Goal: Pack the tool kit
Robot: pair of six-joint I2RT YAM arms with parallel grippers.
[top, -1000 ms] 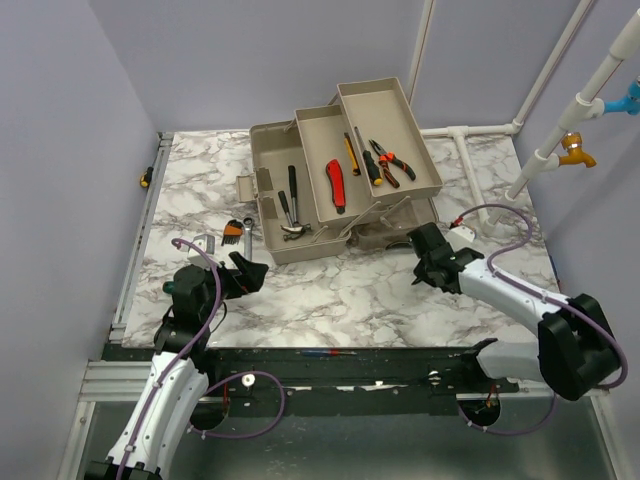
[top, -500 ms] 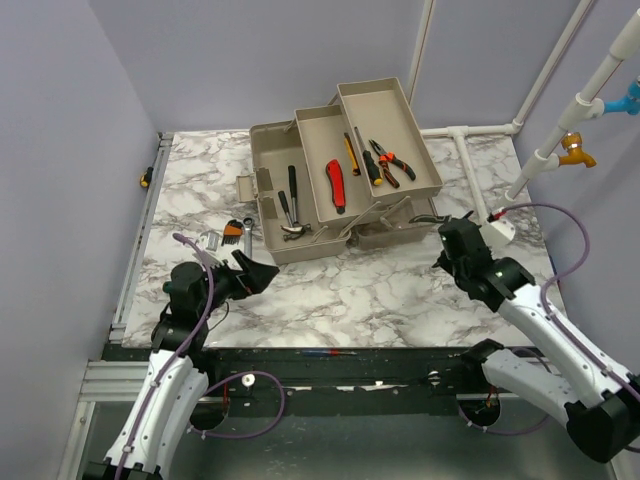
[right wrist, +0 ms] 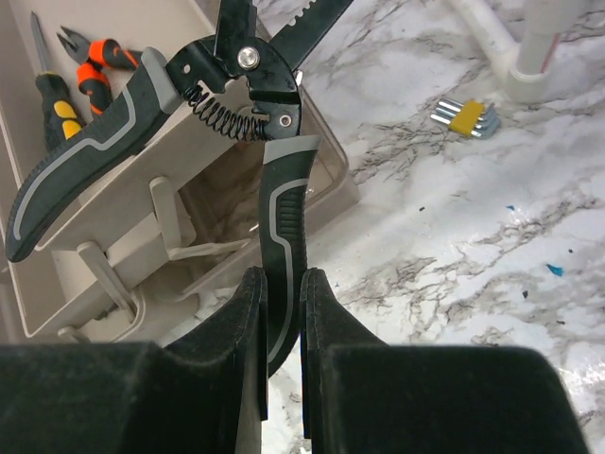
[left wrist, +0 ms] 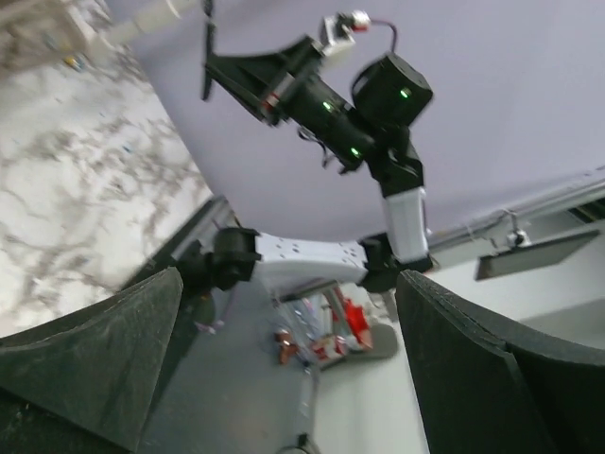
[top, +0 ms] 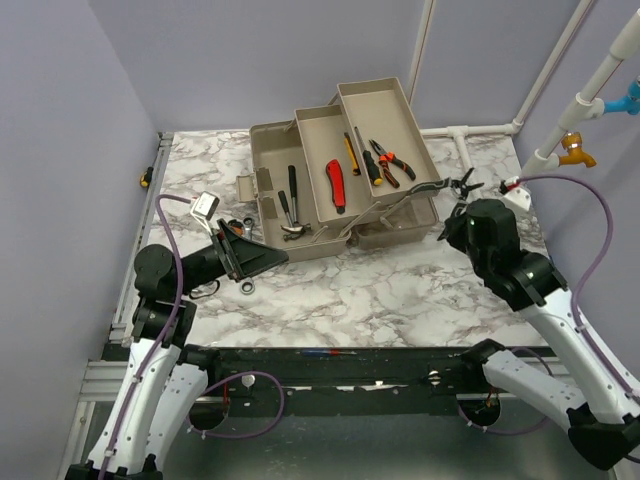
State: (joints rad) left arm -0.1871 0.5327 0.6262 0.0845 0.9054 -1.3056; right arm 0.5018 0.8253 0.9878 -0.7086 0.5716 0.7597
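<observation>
The top camera overlooks the whole table (top: 380, 290). The right wrist camera sits close above the toolbox (right wrist: 104, 222); the left faces the right arm (left wrist: 378, 95).

The left arm (top: 160, 395) and right arm (top: 560, 320) were built of white shells and black joints, with purple cables (top: 570, 178) looped along them. The left gripper (top: 272, 258) and right gripper (right wrist: 282, 279) were each fitted with 2 black fingers (left wrist: 104, 350).

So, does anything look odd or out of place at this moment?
Yes. The right gripper pinches only one handle of the black wire stripper, near the right end of the toolbox. The other handle stands splayed wide, so the tool hangs askew.
</observation>
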